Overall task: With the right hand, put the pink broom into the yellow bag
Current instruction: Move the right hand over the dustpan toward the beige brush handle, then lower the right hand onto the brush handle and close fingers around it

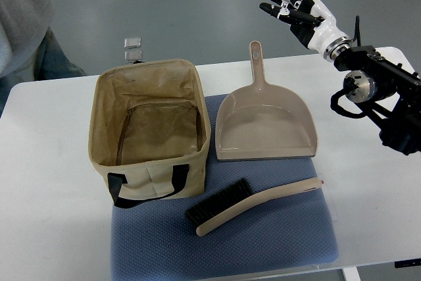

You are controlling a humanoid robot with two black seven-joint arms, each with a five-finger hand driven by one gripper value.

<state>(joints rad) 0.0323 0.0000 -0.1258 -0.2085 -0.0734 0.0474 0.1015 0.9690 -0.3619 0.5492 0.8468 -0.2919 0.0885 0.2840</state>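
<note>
The pink broom (253, 203), a hand brush with black bristles and a pale pink curved handle, lies on the blue mat (276, 248) near the front. The yellow bag (150, 126), a tan open-topped fabric bag with black handles, stands upright at the left end of the mat and looks empty inside. My right hand (291, 4) is raised beyond the table's far edge at upper right, fingers spread and holding nothing, far from the broom. My left arm does not show.
A pink dustpan (266, 123) lies flat on the mat between the bag and my right arm, its handle pointing away. A person's sleeve (23, 24) shows at upper left. Two small clear objects (133, 47) sit behind the bag.
</note>
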